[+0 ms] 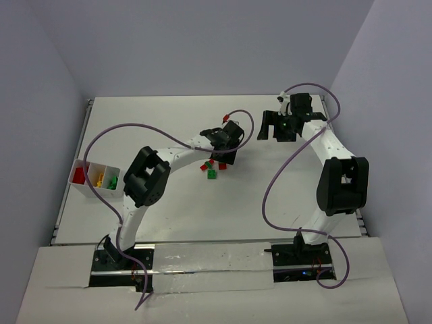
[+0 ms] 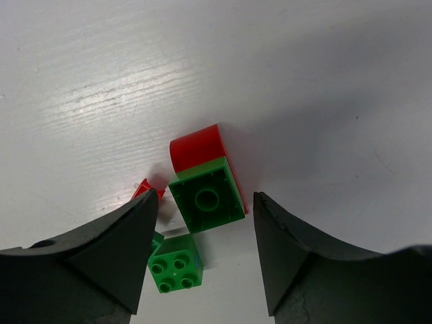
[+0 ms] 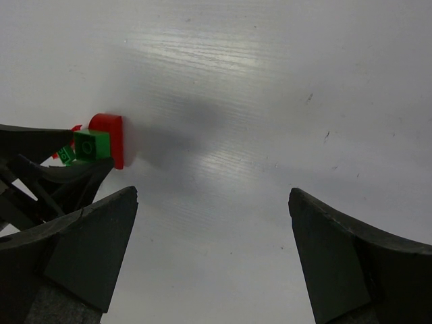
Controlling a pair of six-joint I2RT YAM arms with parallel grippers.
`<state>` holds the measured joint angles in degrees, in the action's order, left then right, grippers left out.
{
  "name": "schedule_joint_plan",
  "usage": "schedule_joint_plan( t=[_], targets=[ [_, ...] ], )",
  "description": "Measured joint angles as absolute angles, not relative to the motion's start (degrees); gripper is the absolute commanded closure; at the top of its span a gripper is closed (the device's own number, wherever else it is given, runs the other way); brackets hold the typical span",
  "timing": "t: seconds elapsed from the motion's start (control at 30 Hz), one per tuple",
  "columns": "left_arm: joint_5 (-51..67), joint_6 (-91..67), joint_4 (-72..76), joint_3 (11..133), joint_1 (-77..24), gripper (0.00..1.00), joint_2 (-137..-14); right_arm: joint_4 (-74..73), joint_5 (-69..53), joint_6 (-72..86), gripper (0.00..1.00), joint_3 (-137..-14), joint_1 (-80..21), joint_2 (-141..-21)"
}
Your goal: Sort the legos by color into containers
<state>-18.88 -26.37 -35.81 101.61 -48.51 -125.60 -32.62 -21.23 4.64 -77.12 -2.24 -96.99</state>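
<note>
A small pile of legos (image 1: 212,169) lies mid-table. In the left wrist view a green brick stacked on a red one (image 2: 202,169) lies on the table between my open jaws. A loose green brick (image 2: 174,263) and a small red piece (image 2: 147,190) lie beside it. My left gripper (image 1: 221,154) (image 2: 206,196) is open just over this pile and holds nothing. My right gripper (image 1: 273,128) (image 3: 212,192) is open and empty, further right over bare table. It sees the red-green pair (image 3: 101,143) at its left.
A white container (image 1: 91,192) with three compartments stands at the table's left edge, holding red (image 1: 79,176), yellow (image 1: 99,179) and green (image 1: 113,181) bricks. Purple cables loop over both arms. Walls close in the table at back and sides.
</note>
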Motion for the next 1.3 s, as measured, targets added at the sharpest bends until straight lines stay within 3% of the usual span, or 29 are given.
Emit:
schedule_joint_plan(
  t=[0.3,0.4,0.6,1.0,1.3],
  targets=[
    [-17.97,-25.42,-36.29,102.46,-48.04,0.76,-126.23,-32.6,-21.8,4.64,0.0,-77.01,-2.24,-96.99],
    [-17.12,-24.59,-36.75,103.53,-47.77,0.99,-126.23,-32.6,-22.12,4.62,0.0,-76.75,-2.24,-96.99],
    [-10.27,-20.21,-36.16,103.07,-46.26,1.0,-123.92,-32.11,-26.23,4.23,0.0,-75.75,-2.24,-96.86],
    [35.13,-8.33,-26.59,83.28,-29.82,1.0,-92.21,-24.4,-52.98,3.73,0.0,-66.58,-2.55,-88.09],
    [56.65,-6.54,-25.82,75.59,-25.04,1.0,-89.62,-17.58,-64.75,2.69,0.0,-63.79,-12.12,-80.84]
  ],
)
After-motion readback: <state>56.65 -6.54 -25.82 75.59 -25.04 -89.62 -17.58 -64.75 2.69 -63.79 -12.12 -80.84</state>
